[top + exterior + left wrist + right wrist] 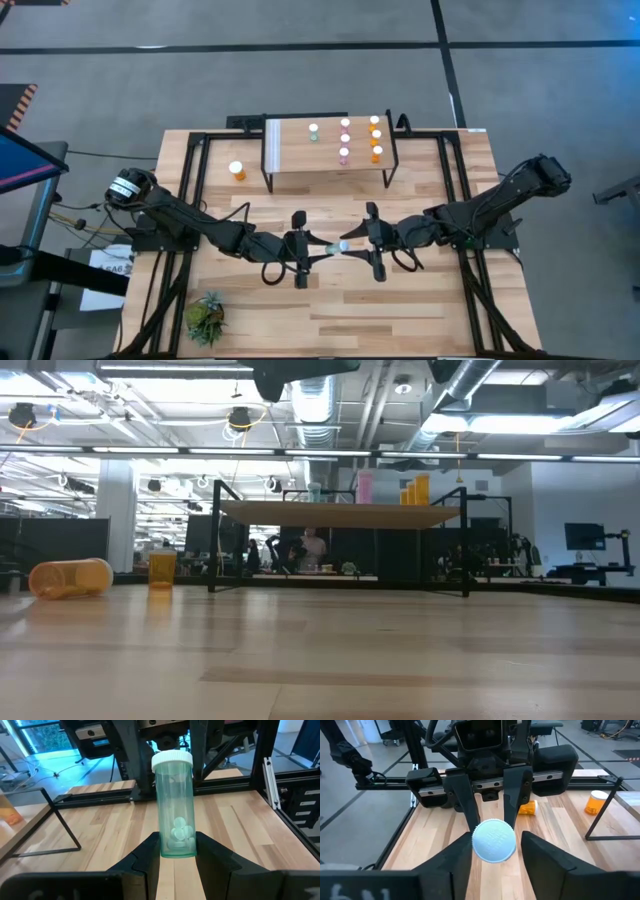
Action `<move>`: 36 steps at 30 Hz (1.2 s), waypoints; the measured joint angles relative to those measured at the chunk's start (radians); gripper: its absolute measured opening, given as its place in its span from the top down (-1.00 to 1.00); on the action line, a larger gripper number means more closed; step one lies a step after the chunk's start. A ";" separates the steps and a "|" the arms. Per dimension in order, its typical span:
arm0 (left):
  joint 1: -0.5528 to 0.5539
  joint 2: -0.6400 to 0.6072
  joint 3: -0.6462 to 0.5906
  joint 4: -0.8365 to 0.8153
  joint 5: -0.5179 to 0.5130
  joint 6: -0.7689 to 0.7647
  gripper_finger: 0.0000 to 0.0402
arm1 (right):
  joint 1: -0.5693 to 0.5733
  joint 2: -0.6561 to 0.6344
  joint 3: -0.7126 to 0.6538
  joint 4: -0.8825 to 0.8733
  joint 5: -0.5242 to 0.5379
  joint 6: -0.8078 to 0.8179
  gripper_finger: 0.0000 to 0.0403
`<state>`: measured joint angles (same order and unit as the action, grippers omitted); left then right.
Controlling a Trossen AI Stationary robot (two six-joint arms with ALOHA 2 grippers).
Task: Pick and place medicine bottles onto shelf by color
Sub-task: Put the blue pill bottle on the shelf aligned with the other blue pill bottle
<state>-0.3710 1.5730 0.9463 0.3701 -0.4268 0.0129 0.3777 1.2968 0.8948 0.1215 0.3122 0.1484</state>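
A teal-green medicine bottle [175, 805] with a white cap [492, 840] hangs level above the table's middle, between my two grippers. My left gripper [328, 246] is shut on its bottom end. My right gripper [352, 243] faces it from the table's right, open, its fingers on either side of the cap. The shelf [330, 170] stands at the far middle on thin black legs. One teal bottle [313, 131], three pink ones [345, 139] and three orange ones [376, 135] stand upright on it. My left gripper pinches the bottle's bottom end [176, 851] between its two fingers, one on each side of the round wall. The fingers come level from the table's left and lie along the bottle. The bottle is lifted clear of the table, its cap pointing toward my right gripper. My right gripper has one finger [462, 852] close against the cap's rim; I cannot tell whether it touches. The other finger [532, 850] stands a small gap away.
An orange bottle [237, 171] stands upright on the table left of the shelf. Another orange one [527, 808] lies on its side behind my left gripper. A small green plant [205, 318] sits at the near left corner. A black frame [180, 200] rims the table.
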 joint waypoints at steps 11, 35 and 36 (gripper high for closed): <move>0.001 0.000 0.000 -0.023 -0.033 -0.028 0.25 | -0.008 0.000 0.000 0.000 0.000 -0.018 0.25; -0.033 -0.100 0.000 -0.275 -0.277 -0.092 -0.23 | -0.061 0.000 0.000 -0.011 -0.002 -0.018 0.27; -0.039 -0.108 0.000 -0.290 -0.295 -0.100 -0.26 | -0.069 0.000 0.000 -0.012 -0.009 -0.018 0.27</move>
<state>-0.4095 1.4651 0.9463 0.0797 -0.7222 -0.0866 0.3082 1.2964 0.8948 0.1097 0.3036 0.1300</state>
